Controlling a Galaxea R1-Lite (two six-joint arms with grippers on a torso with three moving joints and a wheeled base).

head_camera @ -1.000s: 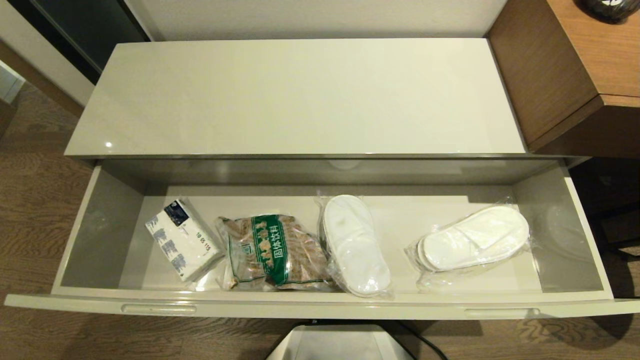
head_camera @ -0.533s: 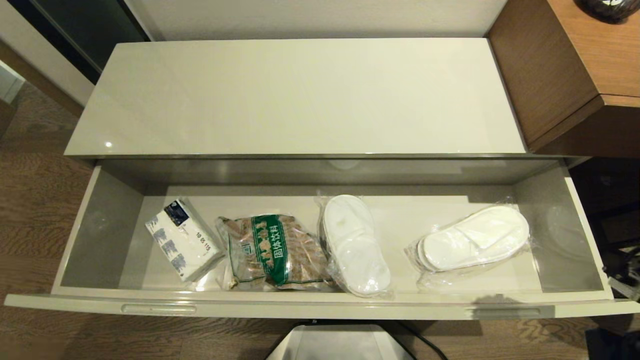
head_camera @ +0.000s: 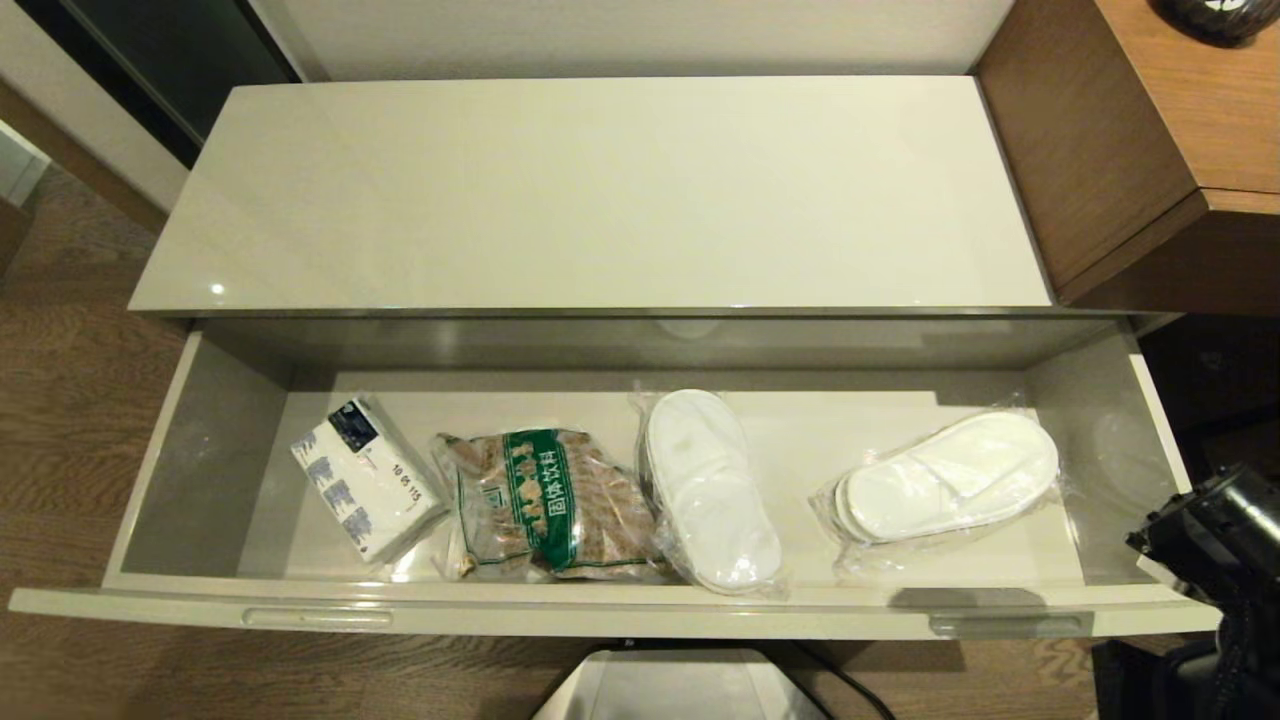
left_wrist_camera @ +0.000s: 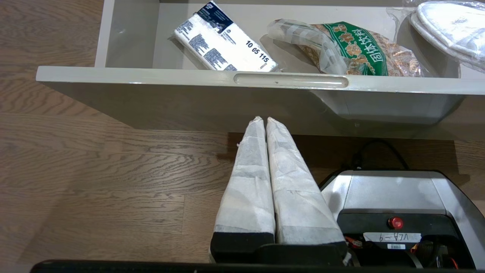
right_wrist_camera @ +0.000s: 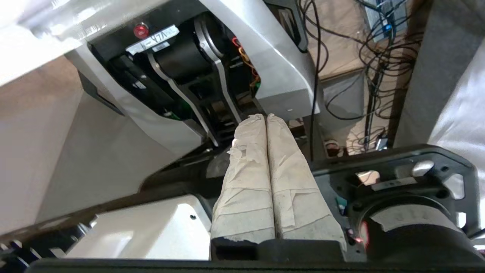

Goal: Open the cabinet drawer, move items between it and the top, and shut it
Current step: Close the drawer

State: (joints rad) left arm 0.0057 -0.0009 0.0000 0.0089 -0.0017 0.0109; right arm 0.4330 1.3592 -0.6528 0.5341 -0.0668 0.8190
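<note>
The cabinet drawer (head_camera: 640, 612) stands pulled fully out below the glossy cream top (head_camera: 600, 190), which is bare. Two bagged white slippers lie inside: one (head_camera: 708, 490) near the middle, lengthwise front to back, the other (head_camera: 950, 478) toward the right end, lying slanted. My right arm (head_camera: 1215, 540) shows at the drawer's right front corner, outside it. The right gripper (right_wrist_camera: 265, 116) is shut and empty, pointing at my own base. My left gripper (left_wrist_camera: 264, 119) is shut and empty, low in front of the drawer front (left_wrist_camera: 151, 76), below its left notch (left_wrist_camera: 290, 80).
A white-and-blue tissue pack (head_camera: 365, 480) and a clear bag of brown pieces with a green label (head_camera: 545, 505) lie in the drawer's left half. A taller wood-grain desk (head_camera: 1150, 130) adjoins the cabinet on the right. My base (head_camera: 680, 685) sits just before the drawer.
My right arm has come further into the head view at the lower right, beside the drawer's right front corner. The drawer and its contents have not moved.
</note>
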